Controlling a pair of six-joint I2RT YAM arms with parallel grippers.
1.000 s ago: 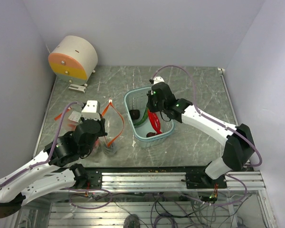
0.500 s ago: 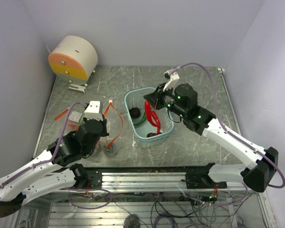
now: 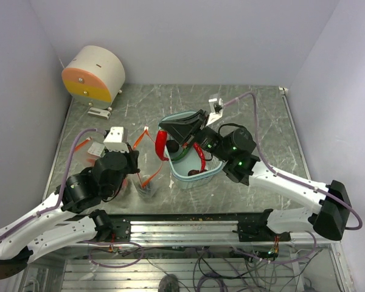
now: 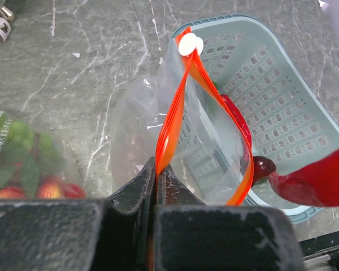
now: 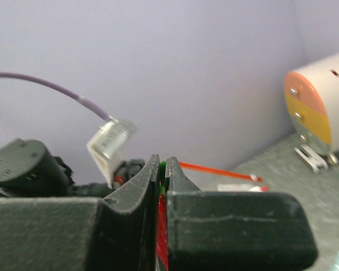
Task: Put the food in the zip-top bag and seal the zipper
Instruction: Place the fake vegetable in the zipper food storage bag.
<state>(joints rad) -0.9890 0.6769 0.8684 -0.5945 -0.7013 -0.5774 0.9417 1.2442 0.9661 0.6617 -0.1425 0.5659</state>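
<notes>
The clear zip-top bag (image 4: 141, 121) stands on the table left of the basket, its mouth held open in a loop. My left gripper (image 4: 157, 171) is shut on the orange-red zipper (image 4: 172, 116) midway along its left side; it also shows in the top view (image 3: 137, 174). My right gripper (image 3: 162, 130) is shut on a red toy pepper (image 3: 160, 145) by its green stem (image 5: 163, 167). It holds the pepper in the air between basket and bag mouth (image 3: 151, 146). The pepper's tip shows in the left wrist view (image 4: 322, 183).
The light-blue mesh basket (image 3: 214, 171) holds another red pepper (image 3: 199, 156) and dark round food (image 4: 264, 167). A second bag of food (image 4: 22, 164) lies left of my left gripper. A white and orange drum (image 3: 94, 74) stands at the back left.
My right gripper has lifted the red pepper out of the basket and swung it left toward the bag's mouth. My left gripper has kept its hold on the zipper.
</notes>
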